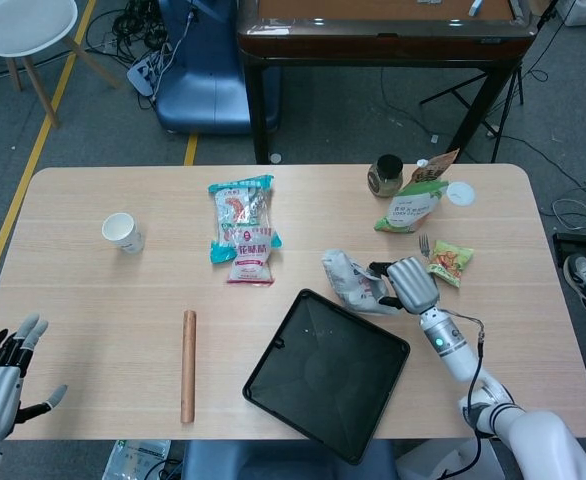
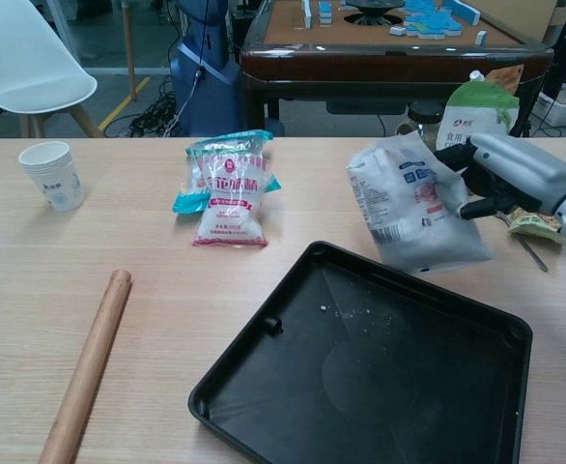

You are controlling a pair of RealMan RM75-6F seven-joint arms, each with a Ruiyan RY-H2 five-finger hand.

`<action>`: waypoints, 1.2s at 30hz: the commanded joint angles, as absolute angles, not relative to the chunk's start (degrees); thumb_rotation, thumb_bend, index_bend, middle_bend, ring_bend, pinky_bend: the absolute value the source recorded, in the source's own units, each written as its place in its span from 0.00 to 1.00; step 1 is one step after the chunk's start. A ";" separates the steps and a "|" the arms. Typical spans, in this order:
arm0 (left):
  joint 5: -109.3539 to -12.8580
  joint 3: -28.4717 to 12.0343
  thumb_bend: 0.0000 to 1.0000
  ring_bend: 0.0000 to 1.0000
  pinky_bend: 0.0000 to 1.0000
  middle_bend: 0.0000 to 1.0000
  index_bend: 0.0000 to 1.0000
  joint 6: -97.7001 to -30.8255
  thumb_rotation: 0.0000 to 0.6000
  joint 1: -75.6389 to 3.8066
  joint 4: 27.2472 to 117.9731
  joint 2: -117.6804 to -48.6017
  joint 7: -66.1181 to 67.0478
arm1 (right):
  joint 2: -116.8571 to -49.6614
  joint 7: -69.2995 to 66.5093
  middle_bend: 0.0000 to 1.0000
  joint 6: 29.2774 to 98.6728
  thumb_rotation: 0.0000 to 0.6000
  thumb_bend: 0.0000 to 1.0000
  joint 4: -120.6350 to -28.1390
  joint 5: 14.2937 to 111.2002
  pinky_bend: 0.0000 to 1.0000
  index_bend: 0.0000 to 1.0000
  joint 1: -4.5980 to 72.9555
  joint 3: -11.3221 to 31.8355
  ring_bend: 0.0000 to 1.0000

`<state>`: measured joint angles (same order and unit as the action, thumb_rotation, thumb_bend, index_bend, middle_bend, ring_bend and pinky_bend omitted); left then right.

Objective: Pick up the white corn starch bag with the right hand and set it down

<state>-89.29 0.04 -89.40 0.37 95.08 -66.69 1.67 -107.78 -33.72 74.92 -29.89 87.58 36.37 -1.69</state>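
Observation:
The white corn starch bag [image 1: 352, 281] [image 2: 410, 204] has blue and red print and stands roughly upright just behind the far edge of the black tray [image 1: 327, 373] [image 2: 380, 367]. My right hand [image 1: 410, 283] [image 2: 515, 176] grips the bag's right side, fingers curled around it. I cannot tell whether the bag's bottom touches the table. My left hand [image 1: 3, 370] hovers at the table's front left corner, fingers spread, holding nothing; the chest view does not show it.
A wooden rolling pin [image 1: 188, 364] [image 2: 87, 366] lies left of the tray. Two stacked food bags [image 1: 244, 230] [image 2: 227, 184] lie mid-table, a paper cup [image 1: 122, 232] [image 2: 52, 175] far left. A green bag [image 1: 413, 204], a jar [image 1: 384, 175], a snack packet [image 1: 449, 263] and a fork [image 1: 424, 245] sit behind my right hand.

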 commanded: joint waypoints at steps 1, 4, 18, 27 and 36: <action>-89.32 0.08 0.19 0.11 0.01 0.05 0.06 -89.36 1.00 0.34 95.15 -66.64 1.73 | -108.61 -35.21 0.90 75.05 1.00 1.00 -27.89 89.03 0.92 0.98 35.24 -2.75 0.83; -89.35 0.07 0.19 0.11 0.01 0.05 0.06 -89.40 1.00 0.32 95.32 -66.57 1.76 | -108.91 -35.75 0.82 75.20 1.00 1.00 -26.69 89.86 0.83 0.96 34.40 -3.29 0.76; -89.43 0.16 0.19 0.11 0.01 0.05 0.06 -89.25 1.00 0.17 95.52 -66.49 1.67 | -105.61 -31.15 0.37 75.85 1.00 0.65 -30.90 92.78 0.24 0.40 31.33 -5.11 0.26; -89.47 0.28 0.19 0.11 0.01 0.05 0.06 -88.96 1.00 0.02 95.36 -66.68 1.49 | -99.68 -29.50 0.30 79.55 1.00 0.51 -42.95 94.19 0.15 0.32 28.69 -5.56 0.16; -89.88 0.21 0.19 0.11 0.01 0.05 0.06 -89.31 1.00 -0.07 95.73 -66.54 1.65 | -91.40 -23.69 0.30 86.74 1.00 0.51 -56.42 95.32 0.15 0.32 24.61 -5.08 0.16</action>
